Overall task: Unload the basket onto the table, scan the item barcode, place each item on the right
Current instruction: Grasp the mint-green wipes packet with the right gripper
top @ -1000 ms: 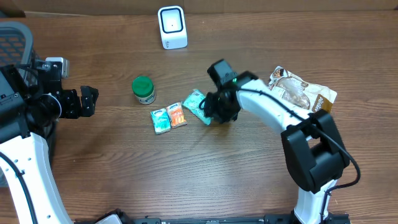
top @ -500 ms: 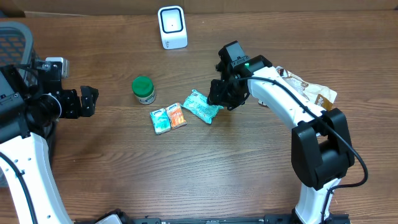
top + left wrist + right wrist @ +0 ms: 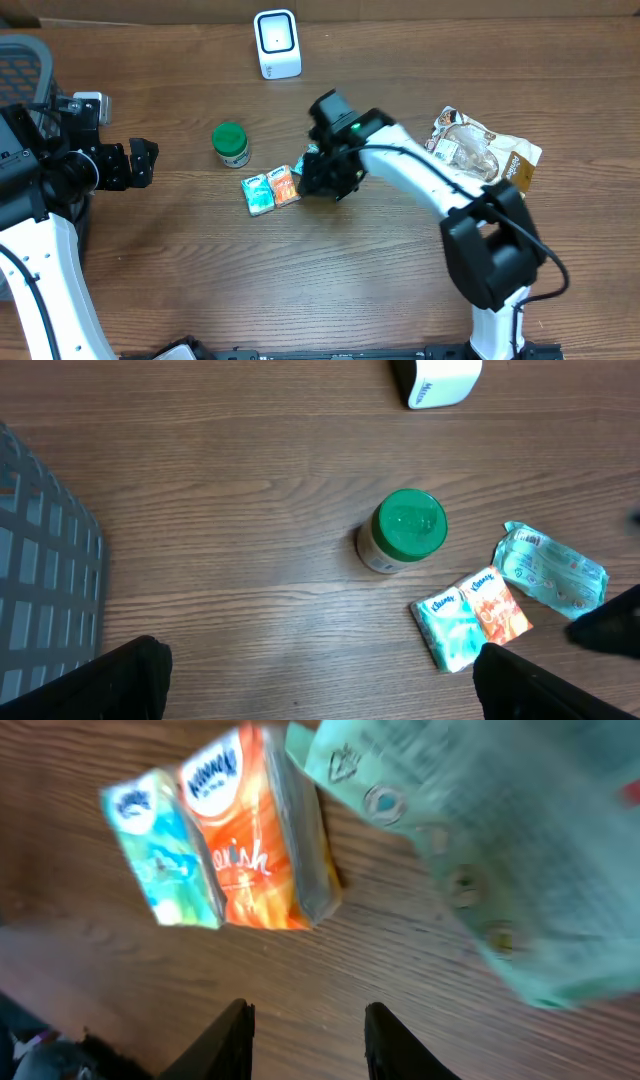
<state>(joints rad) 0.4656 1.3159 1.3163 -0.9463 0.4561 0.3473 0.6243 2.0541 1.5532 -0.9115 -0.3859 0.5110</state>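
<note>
The white barcode scanner (image 3: 277, 44) stands at the back of the table. A teal pouch (image 3: 550, 567) lies flat beside a twin pack of tissues (image 3: 271, 189), one teal and one orange. My right gripper (image 3: 325, 178) hovers just in front of the pouch and hides most of it from overhead. In the right wrist view its fingers (image 3: 240, 1030) stand apart over bare wood, open and holding nothing, with the pouch (image 3: 500, 850) and the tissue packs (image 3: 220, 840) just ahead. My left gripper (image 3: 145, 163) waits wide open at the far left, well away from the items.
A green-lidded jar (image 3: 231, 144) stands left of the tissue packs. A crinkled snack bag (image 3: 485, 150) lies at the right. A grey mesh basket (image 3: 20, 60) sits at the far left edge.
The right gripper swung up and right, then came back left, and now sits just in front of the pouch near the tissue packs. The left arm stayed still.
</note>
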